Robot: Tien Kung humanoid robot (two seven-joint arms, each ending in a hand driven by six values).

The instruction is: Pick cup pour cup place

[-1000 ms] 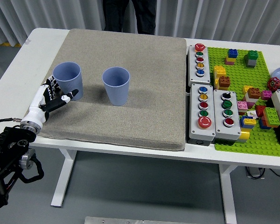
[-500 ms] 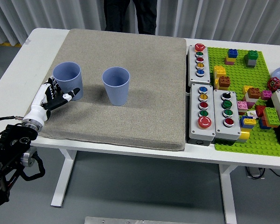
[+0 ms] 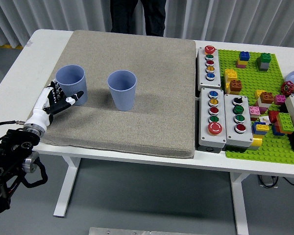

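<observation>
Blue and upright, the left cup (image 3: 71, 83) stands near the left edge of the grey mat (image 3: 137, 122), with the right cup (image 3: 122, 89) apart from it on its right, a strip of bare mat between the two. Just beside the left cup on its near left side is the left hand (image 3: 55, 101), fingers spread and relaxed, grasping nothing; its thumb tip reaches toward the cup's lower wall, though whether it touches cannot be told. The black left arm (image 3: 12, 164) drops away past the table's near left edge. Wide open mat lies to the right of the right cup and on the far side of both cups, up to the mat's far edge. Right of the mat sit button boxes (image 3: 219, 117), then a green brick baseplate (image 3: 245, 147) crowded with coloured bricks. On the white table (image 3: 19, 73), bare margin runs along the left side. A person (image 3: 136, 15) stands at the far edge.
</observation>
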